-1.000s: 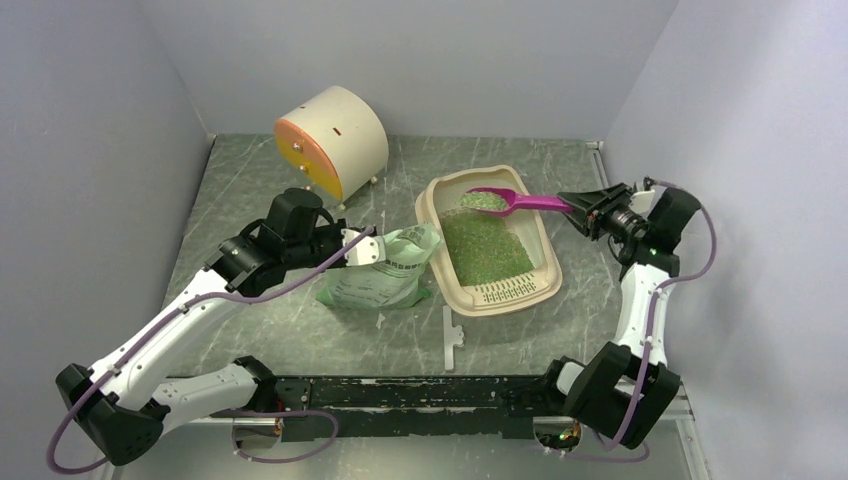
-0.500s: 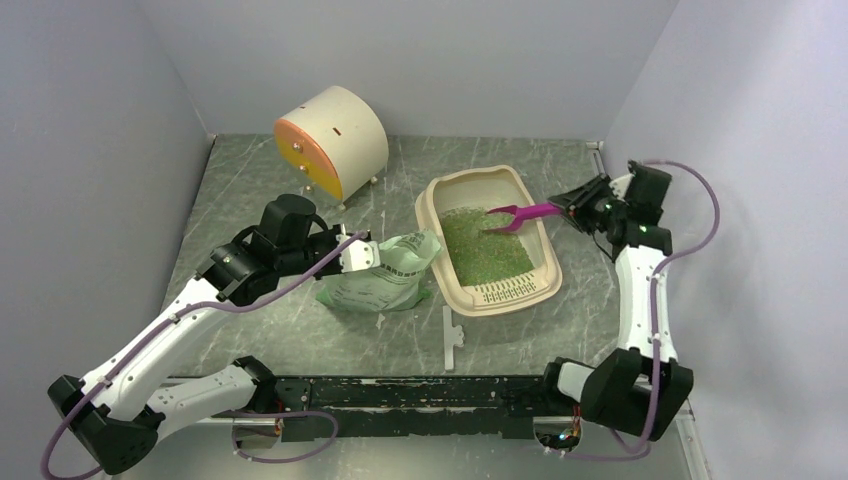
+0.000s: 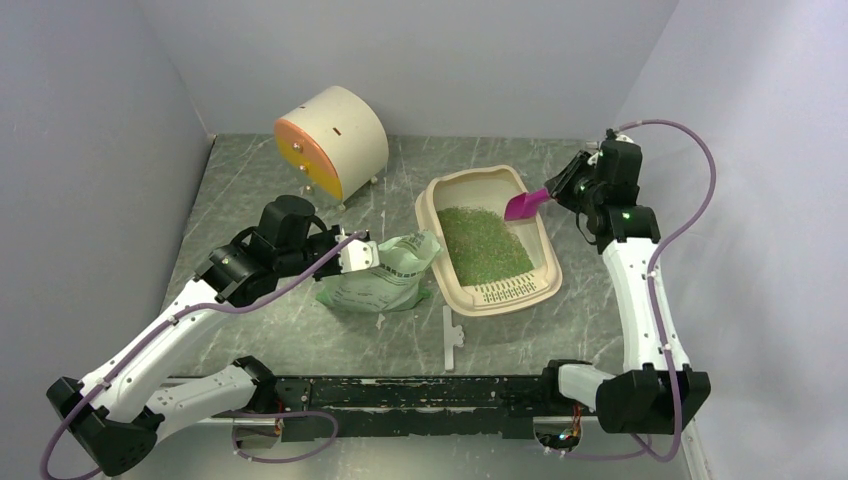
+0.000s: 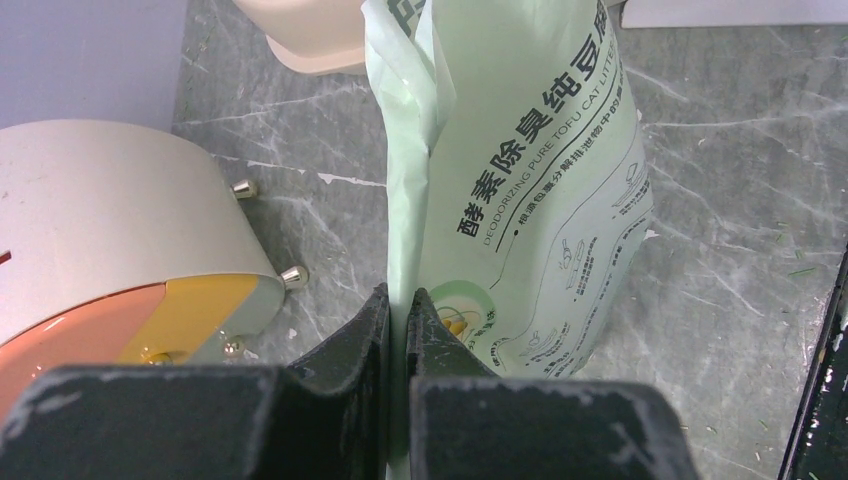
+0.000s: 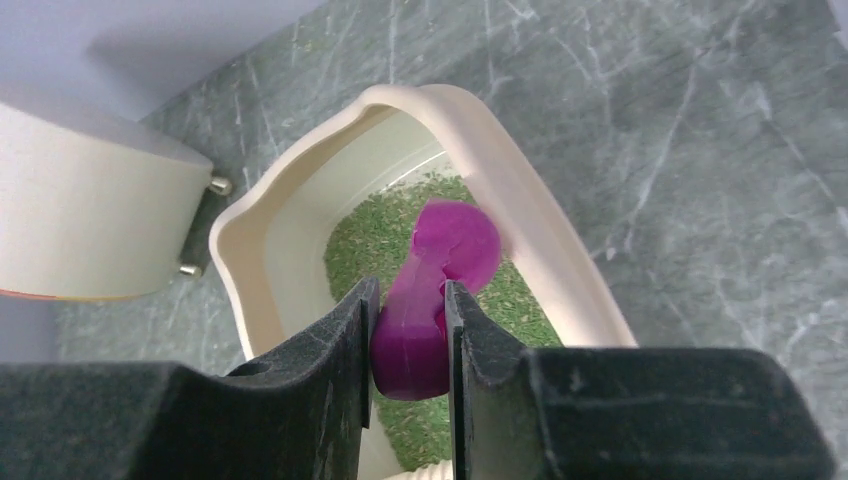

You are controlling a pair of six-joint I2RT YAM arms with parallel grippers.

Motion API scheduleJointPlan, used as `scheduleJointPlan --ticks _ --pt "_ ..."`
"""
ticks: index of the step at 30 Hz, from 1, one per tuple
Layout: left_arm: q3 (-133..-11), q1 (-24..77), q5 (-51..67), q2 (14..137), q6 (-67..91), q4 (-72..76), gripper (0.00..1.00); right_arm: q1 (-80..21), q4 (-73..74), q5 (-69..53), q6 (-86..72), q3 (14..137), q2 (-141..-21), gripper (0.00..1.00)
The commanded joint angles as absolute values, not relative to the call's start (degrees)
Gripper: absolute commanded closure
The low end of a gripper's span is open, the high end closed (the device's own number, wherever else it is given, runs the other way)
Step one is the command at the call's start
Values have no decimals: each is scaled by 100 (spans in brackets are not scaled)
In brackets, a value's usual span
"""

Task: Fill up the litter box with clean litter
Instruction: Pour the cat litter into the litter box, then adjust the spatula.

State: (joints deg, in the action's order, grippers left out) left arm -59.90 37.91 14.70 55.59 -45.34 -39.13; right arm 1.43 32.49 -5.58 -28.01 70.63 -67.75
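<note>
Grey marbled tabletop (image 3: pixel 300 335) and pale walls framed your workspace. Your litter box (image 3: pixel 430 215) sat right of centre, with its slotted grille ledge at the end nearer the arm bases. The clean litter (image 3: pixel 485 245) covered most of its floor as a grainy green bed.

Your right gripper (image 5: pixel 409 300) had its fingers closed part-way on the handle of the magenta scoop (image 5: pixel 455 240), clamping it from both sides. The scoop's bowl hung over the litter, by the box's right rim toward the far end.

Your left gripper (image 4: pixel 398 305) had its fingers pinched almost together on a fold of the light-green litter bag (image 4: pixel 530 200). That bag rested on the table just beside the box's left wall.

Beyond the bag stood the cream half-cylinder cabinet (image 3: pixel 335 140) with its orange face. You also had a white plastic strip (image 3: pixel 452 338) lying flat near the box's grille end.
</note>
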Motion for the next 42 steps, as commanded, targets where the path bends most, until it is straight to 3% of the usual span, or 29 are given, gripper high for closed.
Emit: scheduleJointPlan --ticks 1,9,15,16,20,23,26,34,42 --pt "-6306 3753 1623 5188 -4570 -2706 95 102 3710 -91 -2098 7461 -6534 100" --pt "-6287 3753 1707 5173 -4499 -2734 95 -674 4915 -731 -1393 7594 -7043 100" --pt "-6329 3748 1908 5168 -4372 -2740 95 -1685 5019 196 -1412 7612 -7544 100" --pt "-6343 3752 1952 5184 -4357 -2812 92 -1771 5057 456 -1446 7663 -7583 100" --pt "-6400 3753 2075 5265 -4257 -2992 55 -1828 5028 845 -1529 7962 -7414 100" --pt "-6449 3749 2060 5352 -4127 -3034 40 -1828 5064 911 -1491 8192 -7246 100" --pt "-6460 3753 2021 5463 -4092 -3003 34 -1828 5097 864 -1506 8306 -7137 100" --pt "-6588 3753 1715 5743 -3687 -2609 31 -1825 4877 626 -1739 8256 -6822 100" --pt "-6622 3753 1073 5924 -1083 -1507 19 -1811 3963 -373 -2660 7991 -5946 100"
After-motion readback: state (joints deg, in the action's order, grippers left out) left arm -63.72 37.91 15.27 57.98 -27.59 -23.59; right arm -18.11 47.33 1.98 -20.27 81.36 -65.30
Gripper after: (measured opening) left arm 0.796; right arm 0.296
